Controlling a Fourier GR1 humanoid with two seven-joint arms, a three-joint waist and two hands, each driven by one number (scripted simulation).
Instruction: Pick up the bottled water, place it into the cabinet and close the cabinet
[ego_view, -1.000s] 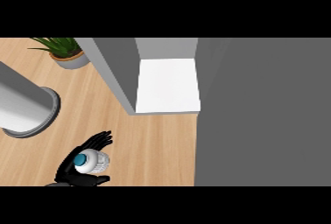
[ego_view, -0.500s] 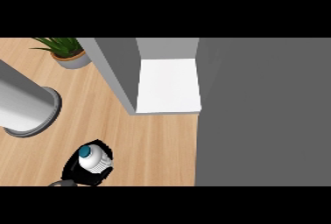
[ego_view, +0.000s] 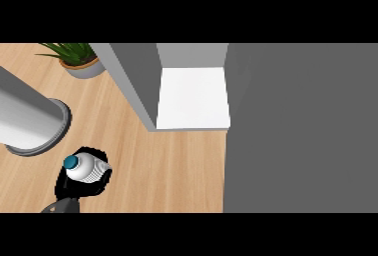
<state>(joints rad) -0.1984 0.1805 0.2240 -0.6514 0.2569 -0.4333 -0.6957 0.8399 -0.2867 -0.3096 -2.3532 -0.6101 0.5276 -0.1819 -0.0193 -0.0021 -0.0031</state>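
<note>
The bottled water (ego_view: 85, 168) is seen from above, a white ribbed body with a teal cap, low at the left of the wooden counter (ego_view: 177, 165). My left hand (ego_view: 65, 181) is curled round it, black fingers wrapping its sides, with the forearm entering from the lower edge. The cabinet (ego_view: 136, 85) stands open up and to the right of the bottle, its white shelf (ego_view: 193, 100) bare. A counter's width separates the bottle from the cabinet opening. My right hand shows nowhere.
A large grey cylinder (ego_view: 26, 120) with a ringed base stands just left of and above the bottle. A potted plant (ego_view: 77, 59) sits at the back left. A wide grey panel (ego_view: 299, 130) fills the right side.
The hand's fingers, spread beside the bottle a second ago, have curled round it. Bottle and hand have shifted left and a little up in the view.
</note>
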